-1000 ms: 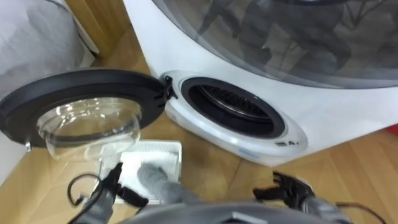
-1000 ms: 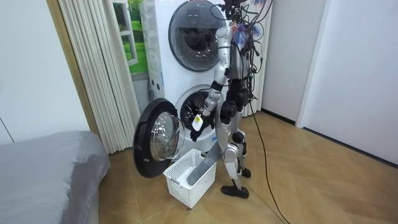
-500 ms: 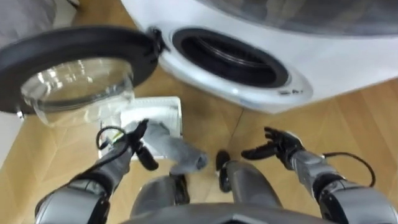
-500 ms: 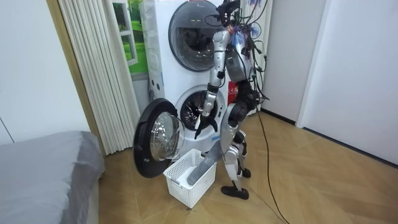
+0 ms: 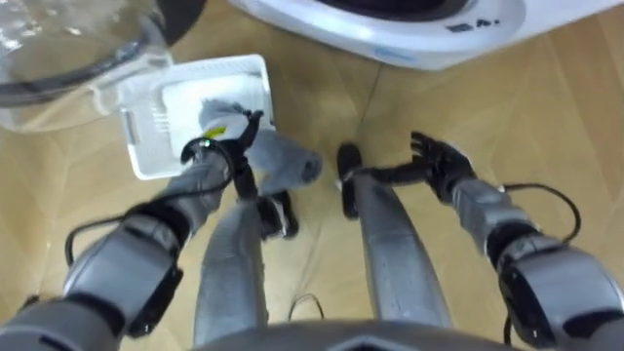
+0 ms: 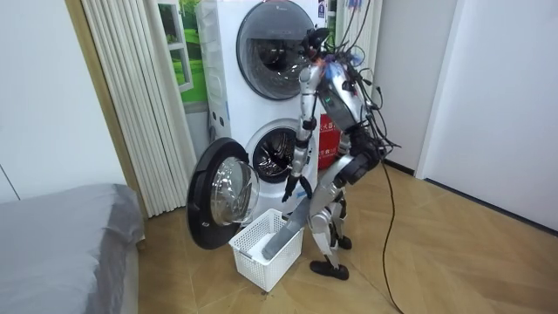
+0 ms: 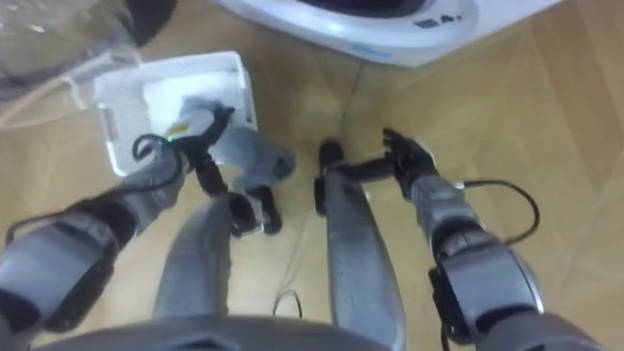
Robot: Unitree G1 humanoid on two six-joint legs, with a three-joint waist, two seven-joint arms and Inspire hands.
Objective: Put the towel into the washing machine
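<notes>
the robot stands bent forward at the waist right in front of the washing machine [image 6: 261, 105], head down over its own legs, and the step in hand looks to me like the pick-up, the very start of the job. the towel [image 5: 285, 161] is not in the machine: it's a grey roll lying half in the white basket [image 5: 138, 146] on the wooden floor [image 5: 546, 107], one end inside and the other spilling over the rim toward four o'clock, close by the robot's feet. the left hand [image 5: 222, 148] hangs down just above the towel where it crosses the basket's edge, fingers loose and pointing downward, thumb apart, with no cloth caught in them that i can make out. the right hand [image 5: 441, 164] is out at three o'clock, well apart from the towel, fingers spread and holding nothing. from the eye views the machine's lower front sits at twelve o'clock and its round door [image 5: 68, 44] is swung wide at ten o'clock, so the drum is ready to take the load. what the next move calls for, i'd judge, is a little more reach down with the left hand, closing the fingers round the thick part of the roll, then lifting it free of the basket wall and carrying it up toward twelve o'clock without snagging the open door.
</notes>
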